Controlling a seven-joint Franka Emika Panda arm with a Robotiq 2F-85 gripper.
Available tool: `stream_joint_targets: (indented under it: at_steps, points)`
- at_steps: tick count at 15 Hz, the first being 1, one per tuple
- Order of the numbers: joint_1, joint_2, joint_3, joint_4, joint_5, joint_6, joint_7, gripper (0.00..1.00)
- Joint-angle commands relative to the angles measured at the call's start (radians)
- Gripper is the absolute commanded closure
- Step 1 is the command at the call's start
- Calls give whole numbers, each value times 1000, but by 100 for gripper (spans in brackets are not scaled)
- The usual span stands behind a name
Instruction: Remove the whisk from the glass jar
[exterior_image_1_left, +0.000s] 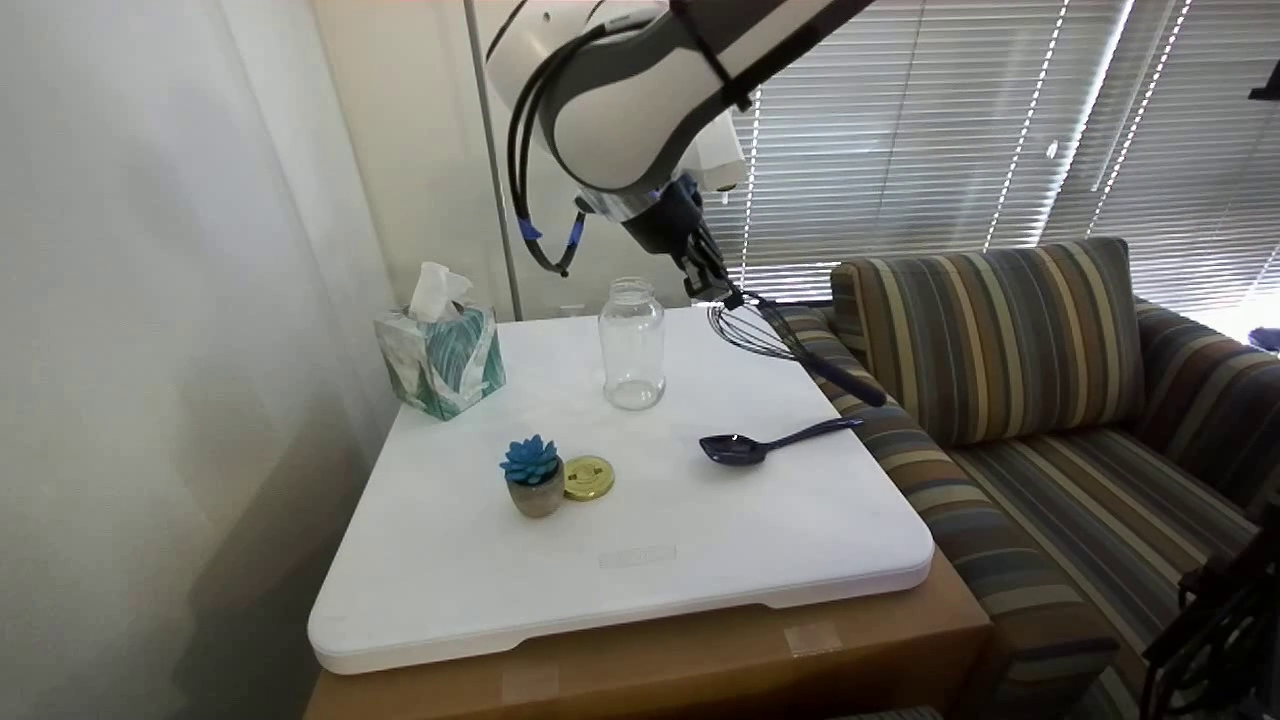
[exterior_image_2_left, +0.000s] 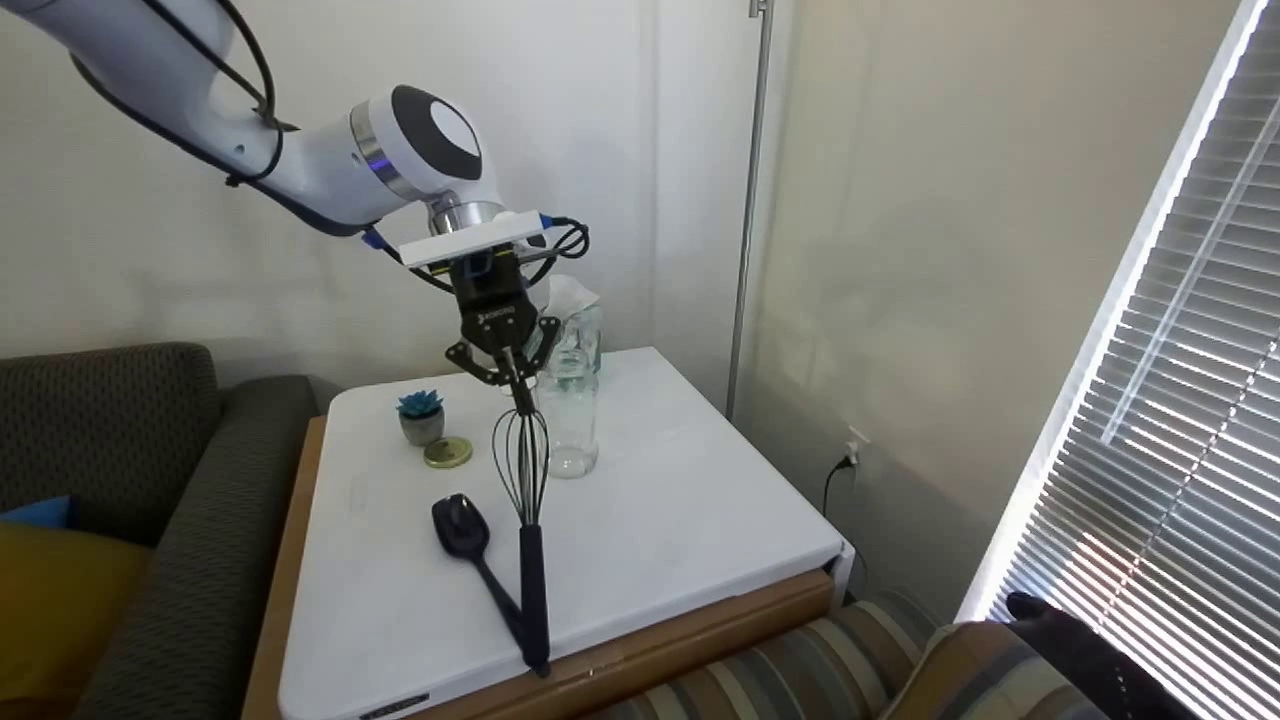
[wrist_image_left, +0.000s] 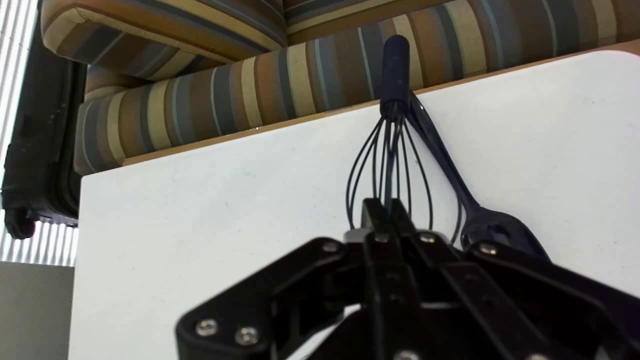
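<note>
The whisk (exterior_image_1_left: 845, 382) hangs from my gripper (exterior_image_1_left: 735, 298) by its wire loops, with the dark handle angled down and outward toward the table edge beside the sofa. In an exterior view the whisk handle (exterior_image_2_left: 534, 585) overlaps the table's edge, and my gripper (exterior_image_2_left: 523, 400) is above the wires. In the wrist view my gripper (wrist_image_left: 386, 207) is shut on a wire of the whisk (wrist_image_left: 395, 75). The clear glass jar (exterior_image_1_left: 632, 350) stands upright on the table with nothing in it; it also shows behind the whisk (exterior_image_2_left: 573, 430). The jar is out of the wrist view.
A dark blue spoon (exterior_image_1_left: 735, 450) lies on the white table (exterior_image_1_left: 700, 550) below the whisk. A gold lid (exterior_image_1_left: 589, 478) and a small potted blue plant (exterior_image_1_left: 535, 490) sit nearby. A teal tissue box (exterior_image_1_left: 445, 365) stands behind. A striped sofa (exterior_image_1_left: 900, 480) adjoins the table.
</note>
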Motion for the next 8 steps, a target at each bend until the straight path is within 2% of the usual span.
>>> stream_joint_targets:
  at_steps: [1,8]
  points:
    - [13,52,-8,63,20,-53,-61,99]
    - [51,107,-20,117,-17,-135,-138,99]
